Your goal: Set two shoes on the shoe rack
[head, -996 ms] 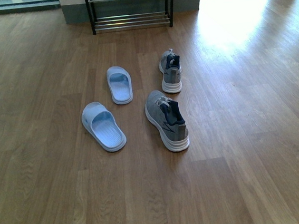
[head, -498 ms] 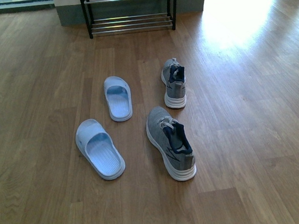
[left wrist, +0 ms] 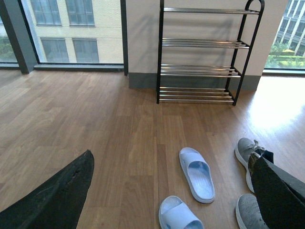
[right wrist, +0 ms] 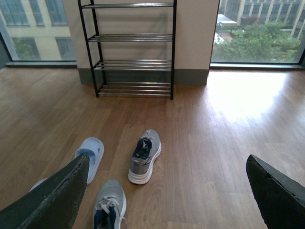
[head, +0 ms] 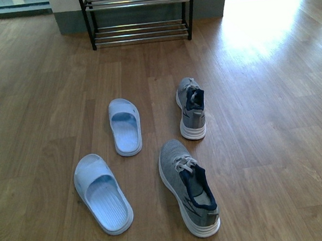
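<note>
Two grey mesh shoes with white soles lie on the wood floor. The near shoe (head: 187, 186) (left wrist: 250, 212) (right wrist: 109, 202) is low in the front view, and the far shoe (head: 191, 107) (left wrist: 245, 153) (right wrist: 144, 156) lies beyond it. Both have their toes towards the shoe rack (head: 137, 14) (left wrist: 205, 57) (right wrist: 133, 52), which stands empty against the far wall. My left gripper (left wrist: 171, 155) is held level and open, short of the slippers. Short of the shoes, my right gripper (right wrist: 167, 158) is open too, with nothing between its fingers. Neither arm shows in the front view.
Two pale blue slippers lie left of the shoes: one (head: 125, 125) (left wrist: 196, 172) (right wrist: 90, 155) farther away, one (head: 102, 193) (left wrist: 178, 214) nearer. Large windows flank the wall behind the rack. Sunlight glares on the floor at the far right (head: 265, 19).
The front view has moved towards the rack: shoes and slippers now look larger and lower in the picture. They have not shifted relative to each other.
</note>
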You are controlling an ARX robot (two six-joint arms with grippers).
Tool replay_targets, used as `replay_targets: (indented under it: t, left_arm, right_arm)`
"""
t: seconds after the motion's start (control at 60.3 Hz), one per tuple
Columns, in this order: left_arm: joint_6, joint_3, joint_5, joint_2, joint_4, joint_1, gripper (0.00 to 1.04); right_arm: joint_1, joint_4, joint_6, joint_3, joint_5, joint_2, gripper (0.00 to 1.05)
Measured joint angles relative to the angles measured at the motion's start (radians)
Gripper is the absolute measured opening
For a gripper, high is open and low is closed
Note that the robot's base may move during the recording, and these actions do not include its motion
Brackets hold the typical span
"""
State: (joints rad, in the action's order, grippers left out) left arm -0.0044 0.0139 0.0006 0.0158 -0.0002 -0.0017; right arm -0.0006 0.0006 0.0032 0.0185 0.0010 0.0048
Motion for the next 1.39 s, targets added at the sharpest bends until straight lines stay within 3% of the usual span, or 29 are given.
replay_targets:
  t: [0.365,0.415,0.498,0.697,0.813,0.896,1.079,1.394]
  left_arm:
    - [0.0,0.0,0.0,0.0,0.0,0.0,0.95]
    - [0.0,0.0,0.0,0.0,0.0,0.0,0.95]
    - [0.0,0.0,0.0,0.0,0.0,0.0,0.95]
    - [0.0,0.0,0.0,0.0,0.0,0.0,0.95]
    - [0.0,0.0,0.0,0.0,0.0,0.0,0.95]
    - [0.0,0.0,0.0,0.0,0.0,0.0,0.95]
    - [0.0,0.0,0.0,0.0,0.0,0.0,0.95]
    - [0.0,0.0,0.0,0.0,0.0,0.0,0.95]
  right_arm:
    - [-0.001,-0.002,0.003,0.0,-0.006,0.001,0.95]
    - [-0.018,-0.029,0.034,0.008,-0.069,0.026,0.95]
    - [-0.012,0.011,0.048,0.014,-0.05,0.146,0.95]
    - [0.013,0.349,-0.003,0.079,-0.049,0.678,0.95]
    - [0.014,0.596,-0.019,0.194,-0.074,1.158,0.95]
    - [0.022,0.663,-0.019,0.295,-0.066,1.453,0.95]
    - [0.058,0.633,0.009,0.501,-0.022,1.859,0.95]
    - [0.112,0.429,0.186,0.903,0.032,2.313,0.95]
